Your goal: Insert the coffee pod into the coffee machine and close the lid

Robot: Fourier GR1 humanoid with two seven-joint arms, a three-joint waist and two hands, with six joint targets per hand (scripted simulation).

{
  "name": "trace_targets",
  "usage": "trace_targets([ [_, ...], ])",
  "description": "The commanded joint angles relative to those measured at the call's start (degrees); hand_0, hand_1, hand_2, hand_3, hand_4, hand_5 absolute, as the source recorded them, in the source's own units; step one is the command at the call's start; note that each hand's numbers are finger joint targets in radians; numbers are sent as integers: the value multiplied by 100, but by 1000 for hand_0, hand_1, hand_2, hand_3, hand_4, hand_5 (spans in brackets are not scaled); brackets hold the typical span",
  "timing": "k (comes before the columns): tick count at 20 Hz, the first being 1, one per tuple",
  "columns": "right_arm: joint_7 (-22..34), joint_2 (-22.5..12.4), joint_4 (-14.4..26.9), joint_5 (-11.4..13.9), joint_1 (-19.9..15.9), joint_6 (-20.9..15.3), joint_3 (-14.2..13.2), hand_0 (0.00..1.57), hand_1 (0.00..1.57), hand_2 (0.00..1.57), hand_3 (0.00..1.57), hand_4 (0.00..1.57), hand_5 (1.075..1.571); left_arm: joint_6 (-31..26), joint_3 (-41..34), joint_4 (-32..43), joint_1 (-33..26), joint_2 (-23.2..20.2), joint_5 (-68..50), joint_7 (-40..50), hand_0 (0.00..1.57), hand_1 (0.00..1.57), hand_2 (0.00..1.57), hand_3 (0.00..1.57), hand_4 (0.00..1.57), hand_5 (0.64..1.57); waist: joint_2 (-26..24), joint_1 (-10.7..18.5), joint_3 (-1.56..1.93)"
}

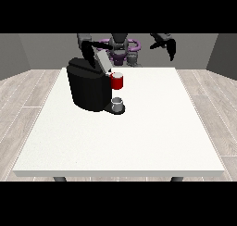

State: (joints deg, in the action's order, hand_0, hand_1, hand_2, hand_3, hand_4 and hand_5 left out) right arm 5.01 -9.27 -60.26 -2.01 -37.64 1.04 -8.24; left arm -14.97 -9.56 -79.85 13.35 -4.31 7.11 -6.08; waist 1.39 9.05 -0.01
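Observation:
The black coffee machine [88, 88] stands on the left half of the white table [139, 137]. Its grey lid [102, 60] is tilted up and open. Below the lid is the red pod holder [117, 83], with a pale patch at its top; I cannot tell whether that is the coffee pod. A small grey cup [117, 103] sits on the machine's base under the holder. The hand at the view's left [88, 51] is just behind the lid, at the machine's top. The hand at the view's right [167, 45] hangs in the air beyond the table's far edge, fingers relaxed, holding nothing.
The robot's torso [119, 51] stands behind the table's far edge. The table's right half and front carry no objects. Wooden floor surrounds the table.

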Motion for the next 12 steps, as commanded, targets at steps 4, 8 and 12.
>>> trace_targets([
  [4,-90,-49,342,136,-516,-83,39,0,0,0,0,129,1571,75,42,-207,3,-68,-103,116,0,0,0,0,346,1571,302,45,1],
  [8,-322,-7,396,360,-582,-134,216,0,0,0,0,200,1571,13,26,-291,11,-172,-169,103,0,0,0,0,372,1571,368,88,0],
  [12,-144,-32,354,527,-1016,-109,397,0,0,0,0,119,1571,260,394,-279,-54,119,179,-39,0,0,0,0,385,1571,409,179,-1],
])
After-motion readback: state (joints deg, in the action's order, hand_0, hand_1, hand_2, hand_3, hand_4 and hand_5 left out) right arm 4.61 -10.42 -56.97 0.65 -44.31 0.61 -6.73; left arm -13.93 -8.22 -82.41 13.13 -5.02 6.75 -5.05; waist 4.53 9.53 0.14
